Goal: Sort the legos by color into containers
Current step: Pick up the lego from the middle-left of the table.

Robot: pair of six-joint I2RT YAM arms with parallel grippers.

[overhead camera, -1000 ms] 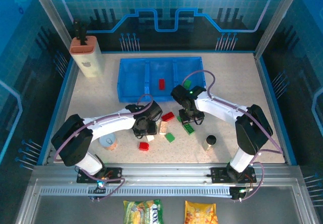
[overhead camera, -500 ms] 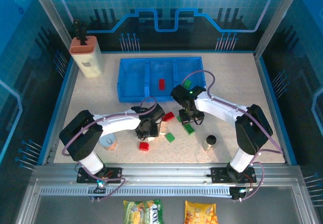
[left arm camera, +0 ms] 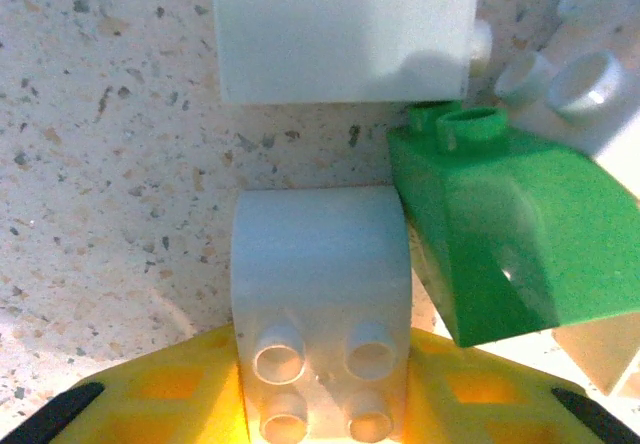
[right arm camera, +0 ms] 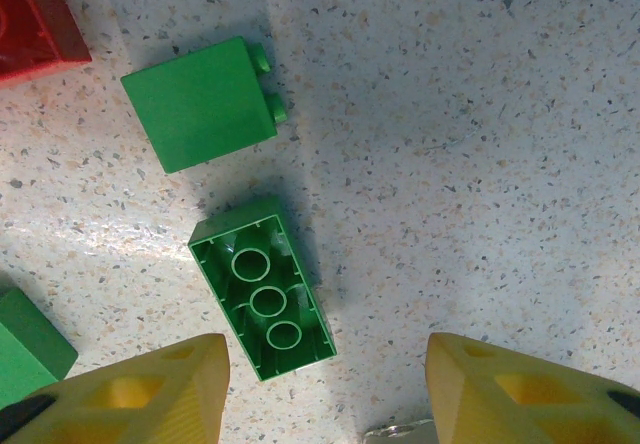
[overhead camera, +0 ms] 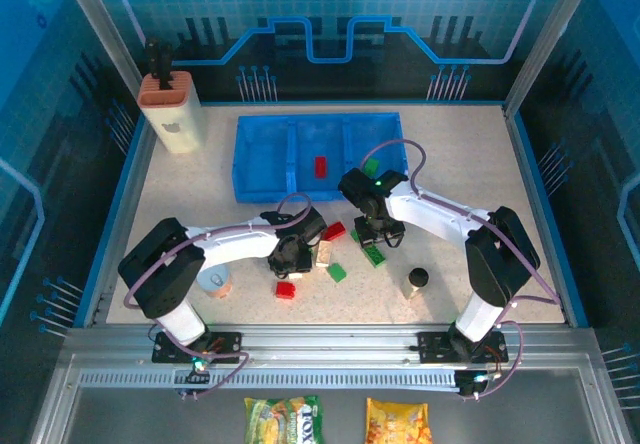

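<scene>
We see two arms of white shells and black joints, the left arm (overhead camera: 225, 243) and the right arm (overhead camera: 435, 214), each trailing a lavender cable (overhead camera: 398, 145). A green light (overhead camera: 377, 181) glows on the right wrist. The left gripper (left arm camera: 320, 369) and right gripper (right arm camera: 325, 352) have yellow fingers (right arm camera: 150, 384).

One red brick (overhead camera: 320, 166) lies in the middle compartment of the blue tray (overhead camera: 262, 159); a white brick (left arm camera: 320, 294), an upturned green brick (right arm camera: 263, 300) and others lie loose on the counter (right arm camera: 480, 164)
</scene>
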